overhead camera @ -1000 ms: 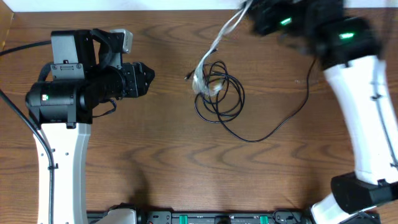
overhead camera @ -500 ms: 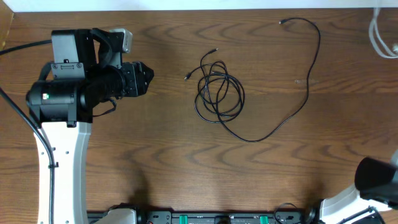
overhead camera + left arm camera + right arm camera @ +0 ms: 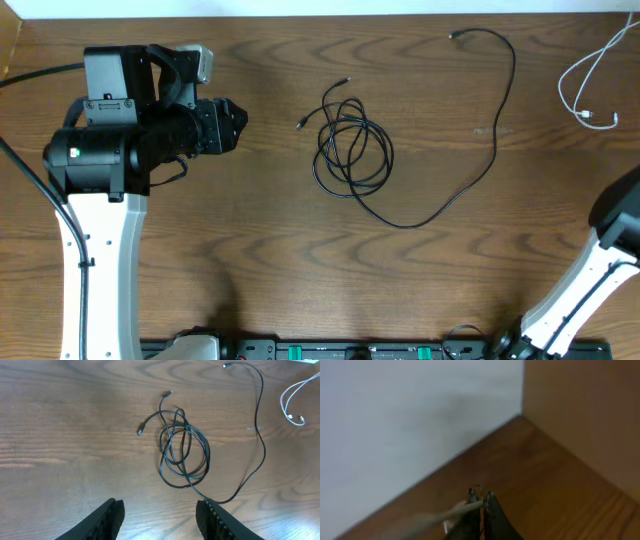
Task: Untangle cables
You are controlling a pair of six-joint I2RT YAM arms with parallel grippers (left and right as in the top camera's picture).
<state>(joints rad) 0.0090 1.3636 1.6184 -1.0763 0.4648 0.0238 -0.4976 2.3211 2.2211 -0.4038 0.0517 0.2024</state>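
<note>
Overhead: nothing lies on the desk [image 3: 250, 260] between the left claw [image 3: 238, 126] and the black cable [image 3: 352, 150]. My left arm [image 3: 100, 160] sits along the left edge, its claw pointing toward the right edge. The right arm [image 3: 600, 270] shows only at the near right corner, and its claw is out of shot. The black cable is coiled mid-desk, nearer the far edge, as an oval whose long axis runs from far to near edge. Two short plug ends poke out toward the far left corner. A long tail sweeps toward the right edge, then bends up to a plug close to the far edge. The white cable [image 3: 588, 82] lies apart from it by the far right corner, looped, its plug toward the right edge.

Left wrist: the left claw [image 3: 160, 504] is half open and holds nothing, hovering short of the coil. The black cable [image 3: 182, 452] is dead ahead, the white cable [image 3: 291, 404] off to the right.

Right wrist: badly blurred. I see a pale wall [image 3: 395, 420] and a desk corner. The right claw [image 3: 481, 502] is narrow, its tips closed on a pale strand that I take to be the white cable [image 3: 440, 517].
</note>
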